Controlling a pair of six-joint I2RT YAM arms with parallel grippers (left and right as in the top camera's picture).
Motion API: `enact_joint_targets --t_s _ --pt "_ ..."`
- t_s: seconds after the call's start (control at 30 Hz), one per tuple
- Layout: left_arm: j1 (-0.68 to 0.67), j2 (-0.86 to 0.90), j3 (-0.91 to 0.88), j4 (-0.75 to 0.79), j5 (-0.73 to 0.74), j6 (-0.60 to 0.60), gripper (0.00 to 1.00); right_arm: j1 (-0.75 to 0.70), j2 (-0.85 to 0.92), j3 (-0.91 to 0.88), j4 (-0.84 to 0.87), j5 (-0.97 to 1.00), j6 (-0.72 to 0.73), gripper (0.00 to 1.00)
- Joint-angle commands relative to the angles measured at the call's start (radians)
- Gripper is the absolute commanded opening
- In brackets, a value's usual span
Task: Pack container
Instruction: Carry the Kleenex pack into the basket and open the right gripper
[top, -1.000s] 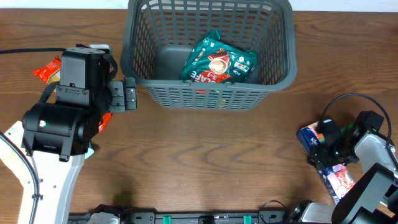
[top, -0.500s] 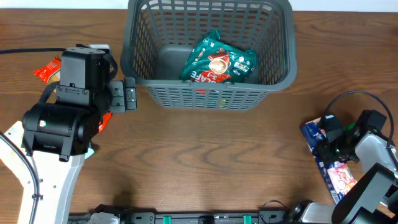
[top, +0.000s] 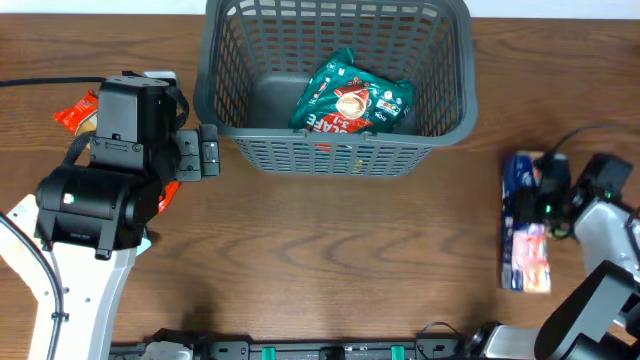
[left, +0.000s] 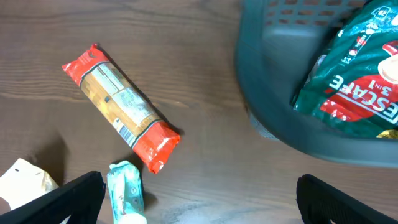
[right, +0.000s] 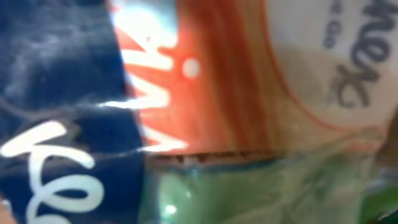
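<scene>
Here the right jaws are closed partway on a long packet (top: 525, 225), gripping it on its right edge a little above its middle. The right wrist view is filled with its wrapper (right: 186, 112), blue and orange with white lettering, so the fingers themselves do not show there. The packet lies straight, blue end far and pink end near, at the right side of the bench (top: 330, 260). The right arm (top: 600, 215) reaches in from the near right corner.

The left jaws stand wide with nothing between them; their dark fingertips (left: 81, 193) sit at the bottom corners of the left wrist view. Below them on the wood lie a red-ended packet (left: 121, 109), a small teal packet (left: 127, 199) and a white thing (left: 22, 183) cut off by the edge. The left arm (top: 100, 190) stands just left of the basket's near left corner.

Between the two arms, near of the basket, the bench is a broad stretch of bare wood.

The basket (top: 340, 150) stands at the far middle of the bench. It is dark grey and rectangular with rounded corners, slotted sides and a solid base. A green coffee bag (top: 352, 98) lies in its right half; the left part of the base is bare.

A second ago the long packet lay tilted, closer to the near right corner, with its blue end pointing far-left. It is now squared up and further in. The basket, the bag and the left arm have not moved.
</scene>
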Motion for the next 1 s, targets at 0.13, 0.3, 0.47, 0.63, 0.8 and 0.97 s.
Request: enact_joint_targets --t_s 0.13,0.3,0.47,0.63,0.8,0.97 --pt "-0.005 0.0 0.014 -0.002 -0.015 0.006 0.99 0.122 -0.006 0.381 -0.149 -0.047 0.209 0.01" --pt "-0.005 0.0 0.014 -0.002 -0.015 0.006 0.98 0.21 -0.006 0.654 -0.188 -0.047 0.27 0.01" --pt "-0.005 0.0 0.014 -0.002 -0.015 0.006 0.99 0.334 -0.006 0.924 -0.236 0.006 0.252 0.01" --pt "-0.005 0.0 0.014 -0.002 -0.015 0.006 0.99 0.478 0.014 1.132 -0.251 0.169 0.187 0.01" --pt "-0.005 0.0 0.014 -0.002 -0.015 0.006 0.99 0.591 0.119 1.3 -0.278 0.186 0.16 0.01" --pt "-0.005 0.0 0.014 -0.003 -0.015 0.006 0.99 0.723 0.262 1.408 -0.305 0.146 0.018 0.01"
